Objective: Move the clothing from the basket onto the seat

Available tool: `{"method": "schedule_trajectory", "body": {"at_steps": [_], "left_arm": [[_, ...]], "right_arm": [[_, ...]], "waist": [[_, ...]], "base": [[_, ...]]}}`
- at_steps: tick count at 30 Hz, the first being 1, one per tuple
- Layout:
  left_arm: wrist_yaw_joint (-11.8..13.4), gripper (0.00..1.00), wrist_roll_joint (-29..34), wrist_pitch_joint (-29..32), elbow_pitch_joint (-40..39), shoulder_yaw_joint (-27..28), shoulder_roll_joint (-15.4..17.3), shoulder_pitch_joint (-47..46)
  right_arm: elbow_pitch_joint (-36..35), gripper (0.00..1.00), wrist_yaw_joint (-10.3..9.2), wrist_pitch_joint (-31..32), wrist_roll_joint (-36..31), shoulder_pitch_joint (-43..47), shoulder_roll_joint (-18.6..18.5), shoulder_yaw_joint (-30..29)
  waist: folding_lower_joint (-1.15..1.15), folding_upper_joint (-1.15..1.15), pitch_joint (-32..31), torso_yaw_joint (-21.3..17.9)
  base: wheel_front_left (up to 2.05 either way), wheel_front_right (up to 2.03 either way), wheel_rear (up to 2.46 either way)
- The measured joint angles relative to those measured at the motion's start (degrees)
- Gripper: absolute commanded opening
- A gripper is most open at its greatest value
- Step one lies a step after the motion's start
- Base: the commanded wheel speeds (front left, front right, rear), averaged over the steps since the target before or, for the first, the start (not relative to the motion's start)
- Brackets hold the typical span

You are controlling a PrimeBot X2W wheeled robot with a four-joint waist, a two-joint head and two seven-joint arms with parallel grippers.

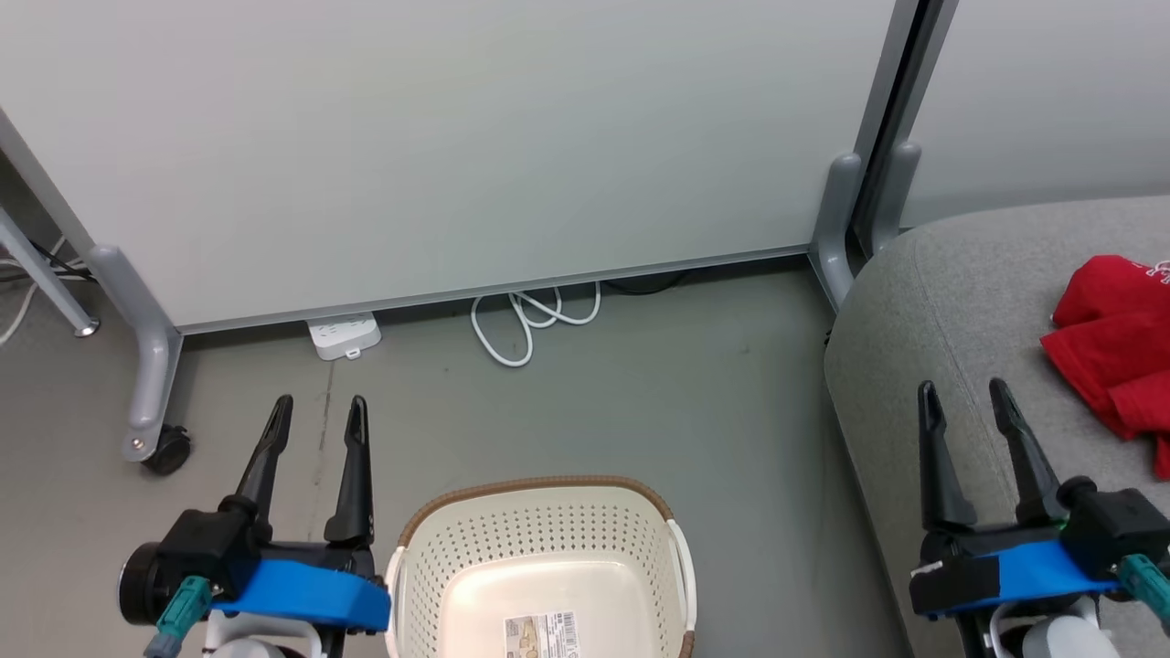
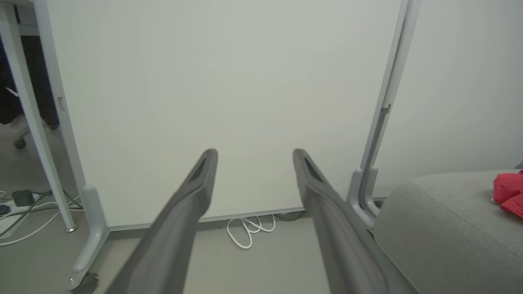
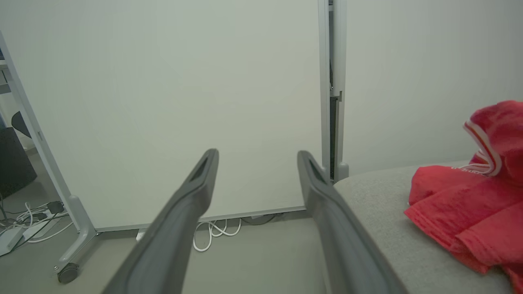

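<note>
The red clothing [image 1: 1111, 338] lies in a crumpled heap on the grey seat [image 1: 923, 311] at the right edge of the head view. It is to the right of the right tool [image 1: 962, 385] and a little beyond its fingertips, near them but not touching. The right tool is poised at the seat's rounded edge, its two dark fingers spread wide with nothing between them. In the right wrist view the heap sits to the right of the right-hand finger, with a red-and-white striped edge at the top of the pile.

The left tool [image 1: 322, 400] is also wide open and holds nothing. It is poised above the grey floor [image 1: 640, 393] just left of the cream basket [image 1: 539, 482], well apart from the clothing. The basket stands on the floor between the two tools, its brown woven rim toward the white partition [image 1: 457, 137] and a printed label [image 1: 541, 635] on its pale bottom. In the left wrist view the clothing is a small red patch far to the right on the seat. A white power strip [image 1: 344, 334] and a looped white cable [image 1: 535, 320] lie at the foot of the partition, and a caster [image 1: 167, 448] is at far left.
</note>
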Motion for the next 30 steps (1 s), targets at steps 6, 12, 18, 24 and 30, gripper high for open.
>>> {"method": "schedule_trajectory", "body": {"at_steps": [6,12,18,24,30], "left_arm": [[-3.02,1.0,2.15,0.0,-0.54,2.85,-1.88,4.26],[-4.3,1.0,3.21,0.0,0.11,4.42,-2.91,5.8],[-5.04,1.0,3.89,0.0,0.71,5.08,-3.3,6.08],[-5.35,0.0,4.45,0.01,1.72,5.13,-3.43,6.09],[-5.35,0.0,3.26,0.79,4.6,4.91,-3.77,7.58]], "right_arm": [[1.27,1.0,0.0,0.0,0.02,3.43,1.07,-0.4],[2.18,1.0,0.0,0.0,0.02,5.27,1.69,-0.32],[2.53,1.0,0.0,0.0,0.02,5.79,2.08,0.04],[2.97,0.0,0.0,0.0,0.02,5.78,2.22,0.19],[5.71,0.0,0.01,0.55,0.94,6.47,2.27,0.07]], "waist": [[0.01,0.0,-1.75,1.04],[0.01,0.0,-2.17,1.24],[0.01,0.0,-2.09,1.29],[0.01,0.0,-2.08,1.26],[0.02,0.0,-2.08,1.26]], "base": [[0.0,0.0,0.0],[0.0,0.0,0.0],[0.0,0.0,0.0],[0.0,0.0,0.0],[0.0,0.0,0.0]]}}
